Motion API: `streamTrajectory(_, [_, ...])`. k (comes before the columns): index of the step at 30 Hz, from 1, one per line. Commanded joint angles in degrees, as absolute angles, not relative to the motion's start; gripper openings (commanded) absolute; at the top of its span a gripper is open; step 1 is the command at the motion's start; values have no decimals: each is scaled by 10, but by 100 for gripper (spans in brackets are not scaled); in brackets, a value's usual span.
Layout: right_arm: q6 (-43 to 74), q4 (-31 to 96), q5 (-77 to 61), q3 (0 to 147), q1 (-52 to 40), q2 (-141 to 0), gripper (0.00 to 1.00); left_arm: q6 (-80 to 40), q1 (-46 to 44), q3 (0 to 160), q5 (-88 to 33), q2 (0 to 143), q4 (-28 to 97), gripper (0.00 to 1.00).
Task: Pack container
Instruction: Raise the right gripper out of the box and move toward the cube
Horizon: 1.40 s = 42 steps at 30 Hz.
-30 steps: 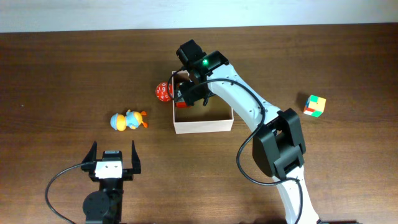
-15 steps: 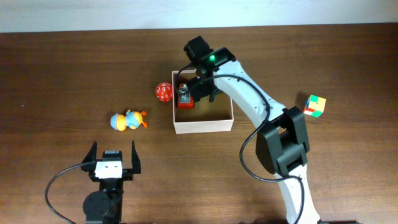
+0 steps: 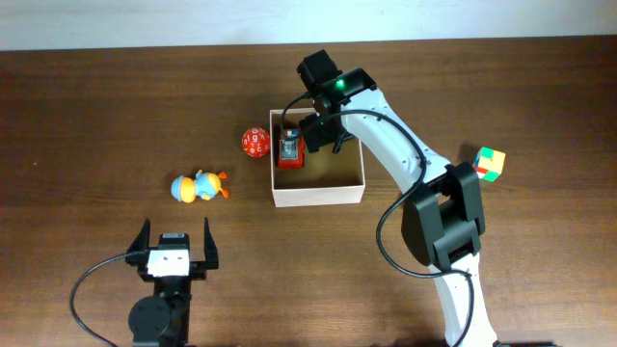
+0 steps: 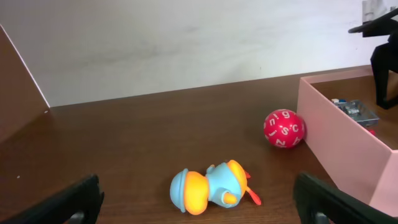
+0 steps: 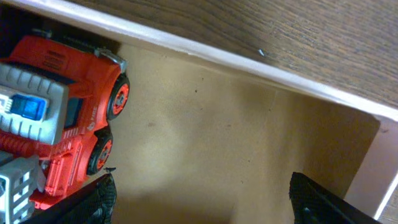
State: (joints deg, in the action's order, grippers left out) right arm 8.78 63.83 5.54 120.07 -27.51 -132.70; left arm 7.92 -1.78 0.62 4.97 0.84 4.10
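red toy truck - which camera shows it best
Right wrist: the red toy truck fills the frame's left side up close, wheels and cab clear, on the container floor. Overhead shows it small, by the container's left wall. Left wrist catches only its grey top over the wall.

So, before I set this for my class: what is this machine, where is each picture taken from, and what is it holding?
These are two robot arms at a table, each ending in a two-finger hand. One picture looks down from above; the other two come from cameras on the wrists. The left hand is open and empty. The right hand hangs open over the box, holding nothing; a red truck lies inside. Outside the box, on the table, lie a red lettered ball, a blue-and-orange toy and a colour cube.
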Motion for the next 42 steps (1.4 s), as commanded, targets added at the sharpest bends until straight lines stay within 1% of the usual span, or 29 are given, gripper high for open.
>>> streamTrajectory(1, [95,642,65,1198,-274,-1316,83,87,-15,5,54,4,43,99])
streamTrajectory(7, [92,641,62,1206,-275,-1315,83,87,-15,5,54,4,43,99])
streamTrajectory(12, [88,689,47,1283,-275,-1315,83,87,-15,5,54,4,43,99])
streamTrajectory(18, [88,788,48,1422,-270,-1315,83,87,-15,5,54,4,43,99])
streamTrajectory(21, [98,851,57,1500,-250,-1315,87,87,-15,5,54,4,43,99])
streamTrajectory(23, [106,886,65,1537,-230,-1315,88,87,-15,5,54,4,43,99])
streamTrajectory(26, [128,956,67,1582,-172,-1315,88,87,-15,5,54,4,43,99])
streamTrajectory(27, [129,973,67,1589,-153,-1315,88,87,-15,5,54,4,43,99])
streamTrajectory(35, [109,974,27,1579,-40,-1292,88,87,-15,5,54,4,43,99])
streamTrajectory(39, [94,974,28,1545,5,-1236,88,87,-15,5,54,4,43,99])
streamTrajectory(42, [94,973,28,1486,38,-1172,88,87,-15,5,54,4,43,99])
